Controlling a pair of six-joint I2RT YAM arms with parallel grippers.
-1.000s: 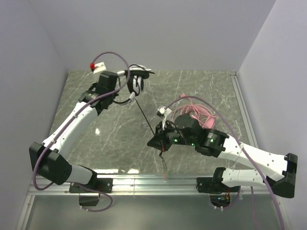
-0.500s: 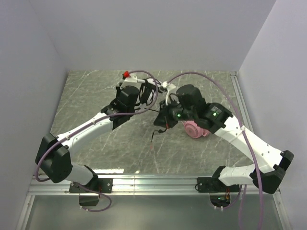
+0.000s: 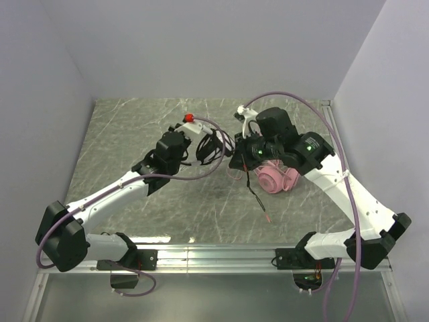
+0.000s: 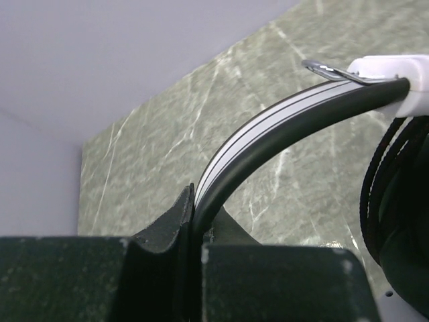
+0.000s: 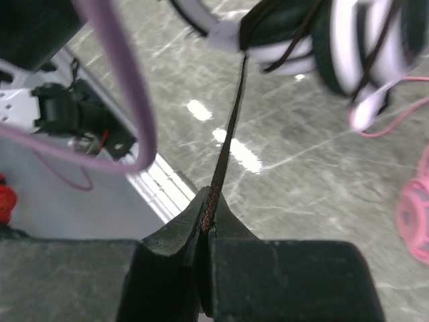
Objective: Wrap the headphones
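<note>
- What is held on the left?
- The headband of the black-and-white headset is pinched by the left gripper. The headset is held up off the table, near its middle.
- And further right?
- The black cable is clamped in the right gripper, whose jaws are pressed together on it, just beside that headset. Its loose end is left hanging below. The pink headset is laid on the table under the right arm.

The table looks like glossy veined stone (it mirrors lights), the black cable braided cloth.
</note>
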